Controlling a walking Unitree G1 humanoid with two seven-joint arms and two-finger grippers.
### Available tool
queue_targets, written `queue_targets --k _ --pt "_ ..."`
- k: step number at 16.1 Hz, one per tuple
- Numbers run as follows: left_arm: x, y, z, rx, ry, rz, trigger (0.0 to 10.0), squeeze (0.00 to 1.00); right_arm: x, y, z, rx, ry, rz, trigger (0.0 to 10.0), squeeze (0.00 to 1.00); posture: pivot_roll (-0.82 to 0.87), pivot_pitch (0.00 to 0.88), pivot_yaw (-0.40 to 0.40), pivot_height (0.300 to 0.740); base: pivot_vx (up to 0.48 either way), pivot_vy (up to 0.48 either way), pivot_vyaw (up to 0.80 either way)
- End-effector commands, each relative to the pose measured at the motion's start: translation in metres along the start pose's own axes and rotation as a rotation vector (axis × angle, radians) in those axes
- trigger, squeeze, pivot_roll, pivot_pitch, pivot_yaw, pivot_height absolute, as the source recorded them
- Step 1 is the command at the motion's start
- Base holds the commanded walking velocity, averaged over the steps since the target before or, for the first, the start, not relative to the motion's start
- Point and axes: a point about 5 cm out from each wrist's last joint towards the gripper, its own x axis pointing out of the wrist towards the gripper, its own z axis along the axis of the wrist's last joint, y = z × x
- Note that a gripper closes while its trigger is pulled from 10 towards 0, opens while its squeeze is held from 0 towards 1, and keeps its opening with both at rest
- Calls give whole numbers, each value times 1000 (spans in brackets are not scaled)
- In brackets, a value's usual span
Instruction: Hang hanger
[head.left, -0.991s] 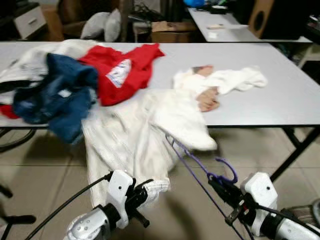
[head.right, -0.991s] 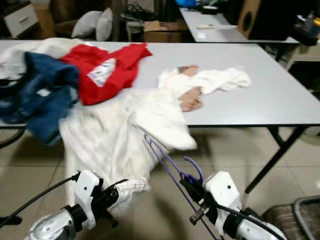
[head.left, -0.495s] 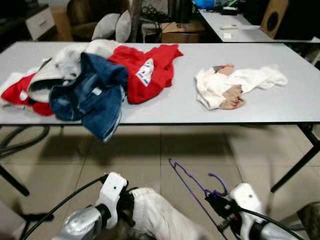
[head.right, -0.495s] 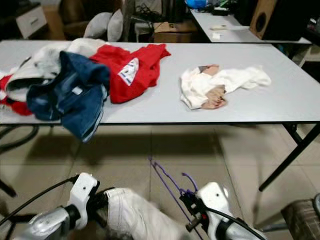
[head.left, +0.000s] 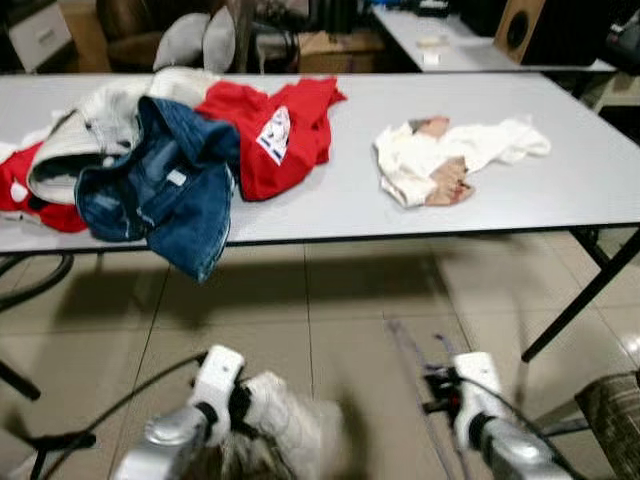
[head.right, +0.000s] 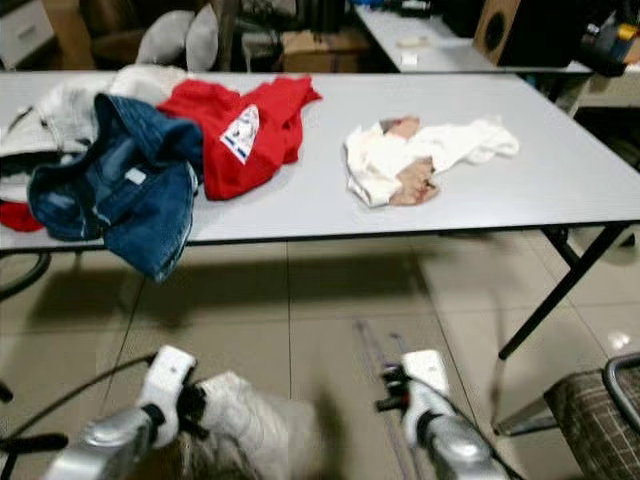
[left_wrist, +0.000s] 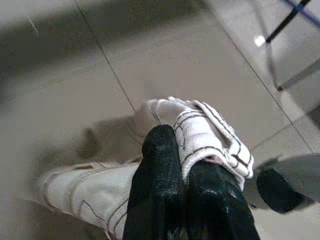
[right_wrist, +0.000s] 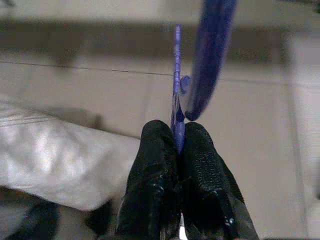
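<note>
purple hanger (head.left: 412, 372) smeared by motion blur, white garment (head.left: 285, 425) blurred and cut off at frame bottom

Purple hanger (right_wrist: 176, 75); white dark-lined garment (left_wrist: 200, 132); red shirt (head.left: 280, 130); blue denim jacket (head.left: 160, 190).

Home workroom, clothes-strewn table (head.left: 330, 205), tiled floor (head.left: 330, 330), speaker (head.left: 520, 30)

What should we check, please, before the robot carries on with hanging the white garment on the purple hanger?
1. Right gripper shut on the purple hanger: ok.
2. Left gripper shut on the white garment: ok.
3. Garment threaded onto the hanger: cannot tell, head views blurred.
4. Garment off the floor: cannot tell.
5. Rail or hook to hang on: cannot tell, none seen.
6. Table ahead, chair to the right: not ok, obstacles nearby.
</note>
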Motion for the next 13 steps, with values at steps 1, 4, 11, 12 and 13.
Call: queue_targets --k 1,4,11,12,13 --pt "4 4 19 30 -71 11 10000 0 3 -2 4 18 -31 -18 10000 0 -51 0 32 740 0 -382 0" --pt "12 2 28 7 -134 1 10000 0 4 5 8 -30 -101 60 10000 0 -77 0 52 740 0 -480 188" --pt "13 1 26 -11 -195 39 10000 0 -5 3 8 -36 -157 50 10000 0 -60 0 35 740 0 -137 229" --pt "14 2 27 -4 -189 39 10000 0 -4 3 9 -38 -159 46 10000 0 -60 0 34 740 0 0 0" --pt "16 3 31 -9 -192 36 10000 0 -3 3 9 -54 -147 37 10000 0 -66 0 36 740 0 0 0"
